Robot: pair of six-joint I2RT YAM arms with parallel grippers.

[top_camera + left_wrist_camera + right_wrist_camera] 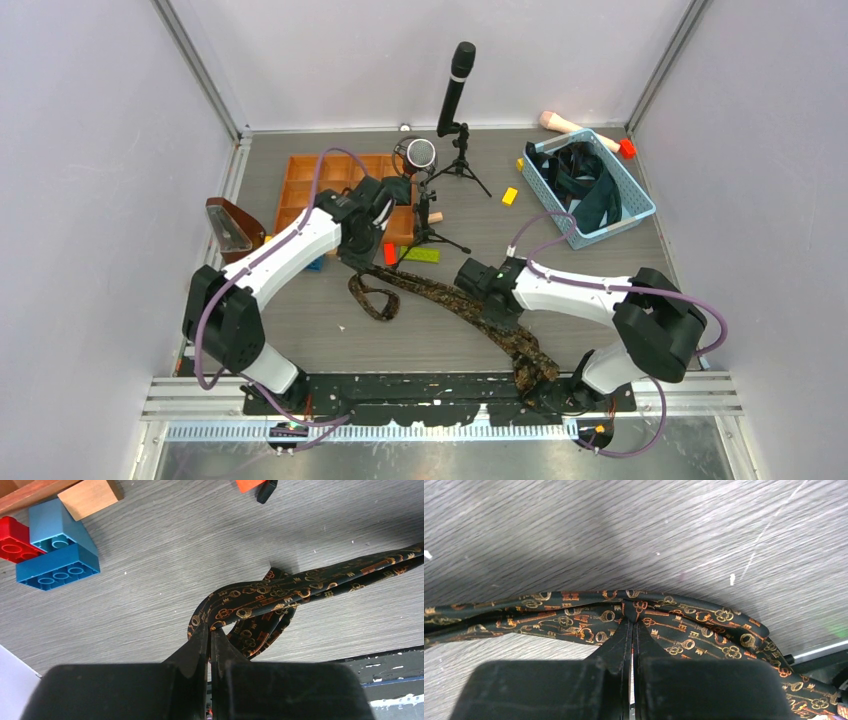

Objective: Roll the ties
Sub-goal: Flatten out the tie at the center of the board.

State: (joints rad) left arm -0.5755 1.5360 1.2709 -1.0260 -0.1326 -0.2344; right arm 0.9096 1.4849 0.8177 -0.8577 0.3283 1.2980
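a black tie [425,287] printed with small gold-brown keys lies slantwise on the grey table [300,330]. it runs from a loose loop at its narrow end, below the left arm, down to its broader end at the near edge by the right arm's base. the left gripper [210,630] has its jaws pressed together on the rim of that loop, where the fabric doubles back on itself. the right gripper [632,621] is pinched tight on the tie's middle, bunching the cloth into a slight hump. more dark ties [585,185] sit heaped in the blue basket [643,207] at the far right.
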